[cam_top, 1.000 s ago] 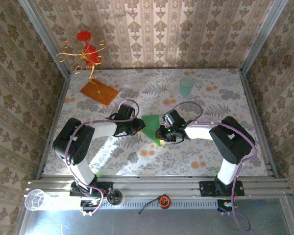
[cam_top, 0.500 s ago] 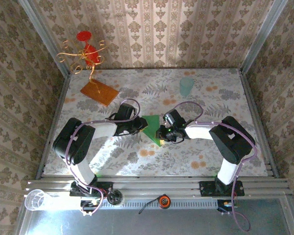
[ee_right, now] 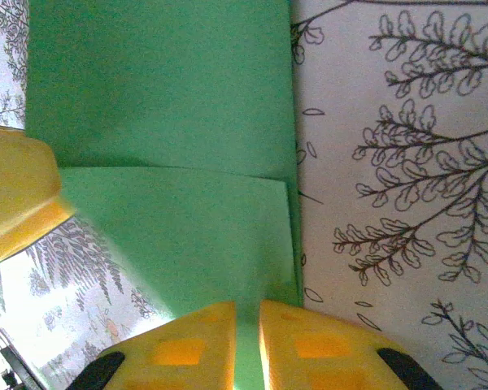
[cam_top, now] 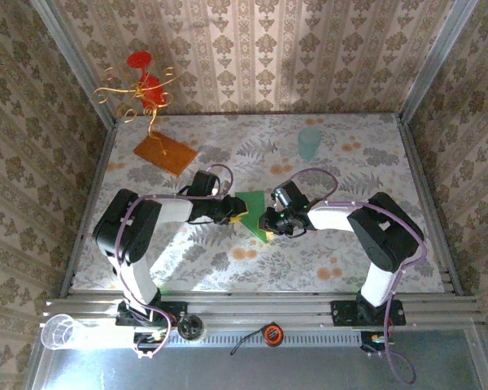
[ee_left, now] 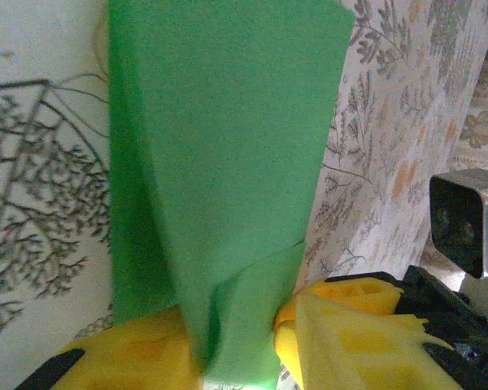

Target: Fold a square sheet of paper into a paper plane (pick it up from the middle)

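Observation:
The green paper plane (cam_top: 252, 210) is a folded, pointed piece lying mid-table between my two grippers. My left gripper (cam_top: 237, 213) meets its left edge. In the left wrist view the paper (ee_left: 228, 122) rises in a raised fold between the yellow pads (ee_left: 122, 357), which stand apart around it, so the left gripper (ee_left: 236, 349) is not yet shut on it. My right gripper (cam_top: 267, 221) holds the lower right edge. In the right wrist view its yellow fingers (ee_right: 317, 345) stand almost together with a thin strip of the green paper (ee_right: 163, 106) pinched between them, so the right gripper (ee_right: 246, 341) is shut on it.
An orange-brown board (cam_top: 164, 153) lies at the back left, beside a gold wire stand with red pieces (cam_top: 142, 89). A pale green cup (cam_top: 310, 143) stands at the back right. A clear plastic cup (cam_top: 58, 331) lies on the front rail at the left.
The left arm has swung slightly, bringing its gripper a little to the right against the paper. The right gripper and the paper have hardly moved.

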Tool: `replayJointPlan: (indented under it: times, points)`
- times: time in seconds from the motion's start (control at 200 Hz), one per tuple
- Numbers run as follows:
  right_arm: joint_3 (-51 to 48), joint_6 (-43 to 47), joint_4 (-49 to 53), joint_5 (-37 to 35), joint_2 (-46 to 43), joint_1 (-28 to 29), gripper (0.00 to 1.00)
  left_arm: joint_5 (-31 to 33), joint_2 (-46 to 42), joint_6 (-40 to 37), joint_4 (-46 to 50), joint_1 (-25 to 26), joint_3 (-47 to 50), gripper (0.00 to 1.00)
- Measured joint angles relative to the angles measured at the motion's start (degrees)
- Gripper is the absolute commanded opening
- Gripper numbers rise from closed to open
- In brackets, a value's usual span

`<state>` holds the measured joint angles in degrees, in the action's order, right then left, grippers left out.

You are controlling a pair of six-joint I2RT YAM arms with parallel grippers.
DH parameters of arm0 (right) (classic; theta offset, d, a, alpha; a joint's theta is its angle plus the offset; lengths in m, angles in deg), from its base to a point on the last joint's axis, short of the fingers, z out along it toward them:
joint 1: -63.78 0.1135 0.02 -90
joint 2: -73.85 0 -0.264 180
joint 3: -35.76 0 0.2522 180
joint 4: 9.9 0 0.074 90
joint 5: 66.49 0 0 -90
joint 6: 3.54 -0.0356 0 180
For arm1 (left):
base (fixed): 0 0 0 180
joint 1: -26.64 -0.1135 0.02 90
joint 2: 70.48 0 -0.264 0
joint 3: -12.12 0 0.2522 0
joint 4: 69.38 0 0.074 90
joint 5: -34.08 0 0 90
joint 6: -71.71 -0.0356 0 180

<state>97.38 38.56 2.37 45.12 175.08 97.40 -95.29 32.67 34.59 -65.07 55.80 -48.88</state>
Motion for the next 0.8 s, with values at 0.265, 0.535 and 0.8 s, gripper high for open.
replayJointPlan:
  times: [0.265,0.535,0.8]
  points:
    - [0.0,0.22,0.0,0.11,0.02,-0.15,0.19,-2.14,0.31,-0.66,0.0,-0.04,-0.87,0.3]
    - [0.0,0.46,0.02,0.11,0.02,-0.28,0.19,-2.91,1.57,-1.4,0.52,-1.16,-1.79,0.29]
    - [0.0,0.85,0.02,0.46,0.04,-0.48,0.19,-2.91,3.1,-3.04,1.92,-1.16,-2.34,0.23]
